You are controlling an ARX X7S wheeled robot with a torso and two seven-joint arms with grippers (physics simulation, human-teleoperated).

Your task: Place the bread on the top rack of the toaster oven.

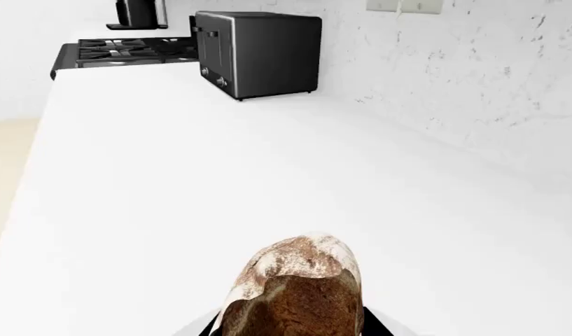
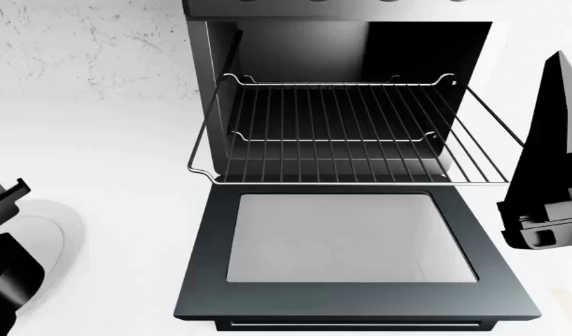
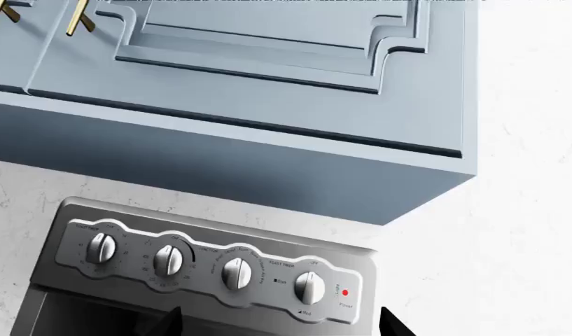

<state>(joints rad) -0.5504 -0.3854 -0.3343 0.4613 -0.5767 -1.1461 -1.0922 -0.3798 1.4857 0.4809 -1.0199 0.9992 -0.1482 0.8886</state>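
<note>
The bread point(image 1: 295, 283), a brown loaf chunk with a floury crust, sits between the black jaws of my left gripper point(image 1: 288, 330), held above the white counter point(image 1: 173, 196). It does not show in the head view, where my left arm point(image 2: 3, 210) is at the lower left. The toaster oven point(image 2: 211, 84) stands open with its door point(image 2: 351, 304) folded down flat. The top rack point(image 2: 342, 180) is slid forward over the door, and the lower rack point(image 2: 332, 139) stays inside. My right gripper point(image 3: 278, 330) is open and empty, facing the oven's control panel point(image 3: 211, 269).
A black slot toaster point(image 1: 262, 52) and a gas stove point(image 1: 117, 52) stand far along the counter by the white wall. A blue-grey wall cabinet point(image 3: 248, 91) hangs above the oven. My right arm point(image 2: 547, 182) hovers beside the oven's right side.
</note>
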